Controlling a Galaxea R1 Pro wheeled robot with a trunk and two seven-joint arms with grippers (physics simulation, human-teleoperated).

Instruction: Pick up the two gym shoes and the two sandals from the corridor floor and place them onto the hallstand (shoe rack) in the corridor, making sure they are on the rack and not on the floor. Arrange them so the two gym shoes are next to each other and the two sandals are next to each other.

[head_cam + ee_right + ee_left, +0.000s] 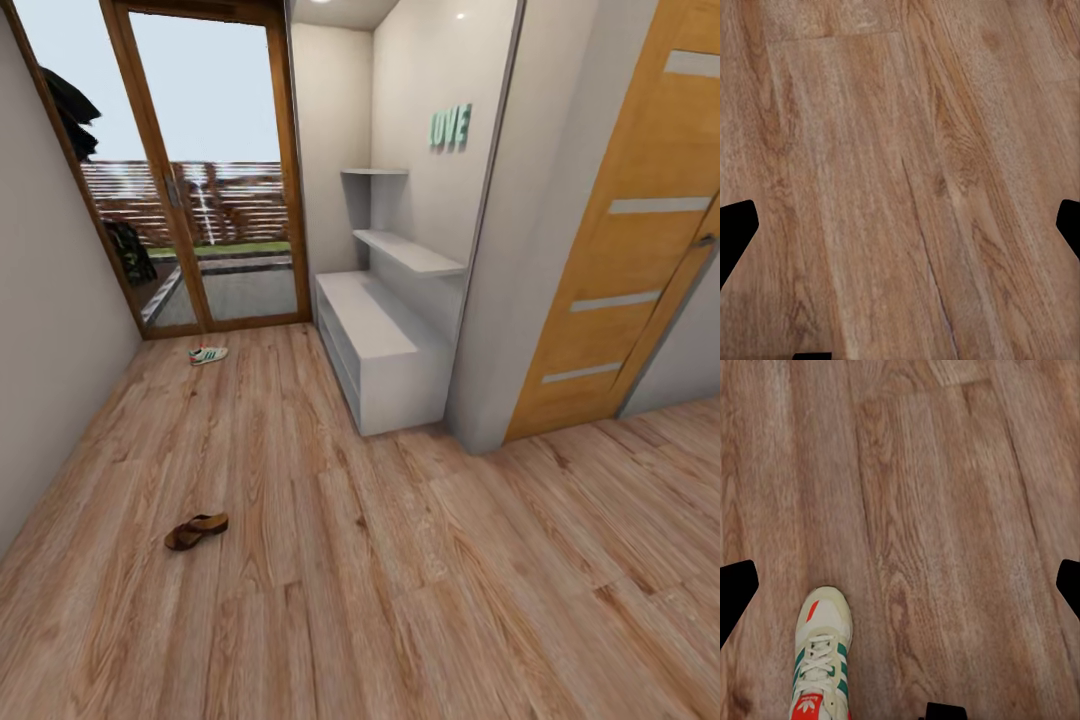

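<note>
A gym shoe lies on the corridor floor close to the glass door. Nearer to me, at the left, a brown sandal rests on the planks. The pale hallstand stands in the alcove on the right, its bench top and stepped upper shelves bare. In the left wrist view, a gym shoe with green stripes and a red tongue lies on the floor below my left gripper, which is open and apart from it. My right gripper hangs open over bare planks.
A wood-framed glass door closes the far end of the corridor. A grey wall runs along the left. Right of the hallstand, a grey pillar juts out beside an orange wooden door.
</note>
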